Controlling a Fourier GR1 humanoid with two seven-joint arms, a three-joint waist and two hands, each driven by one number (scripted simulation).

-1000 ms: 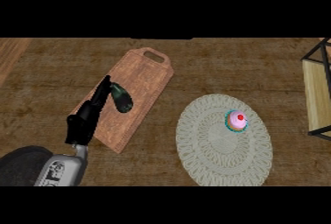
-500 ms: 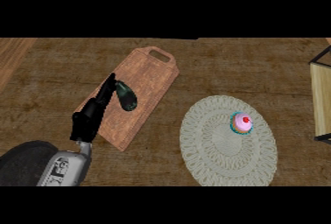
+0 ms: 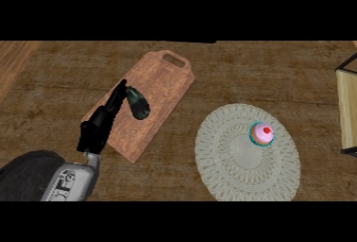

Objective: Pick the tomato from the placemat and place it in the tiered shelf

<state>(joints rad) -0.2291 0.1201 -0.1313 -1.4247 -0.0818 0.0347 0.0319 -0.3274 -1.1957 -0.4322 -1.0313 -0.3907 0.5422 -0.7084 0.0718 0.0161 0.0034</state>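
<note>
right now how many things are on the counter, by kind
cutting board: 1
dark green item lying on the board: 1
placemat: 1
pink-topped cupcake-like item on the placemat: 1
shelf, partly in view at the right edge: 1
Total: 5

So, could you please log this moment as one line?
left hand open over cutting board | cupcake-like item on placemat | shelf right | right hand unseen

The robot's left hand (image 3: 105,118) is black, slim and long. Behind it sits a light grey forearm (image 3: 73,182) bearing small dark markings, joined to a rounded dark grey shell at the lower edge.
</note>
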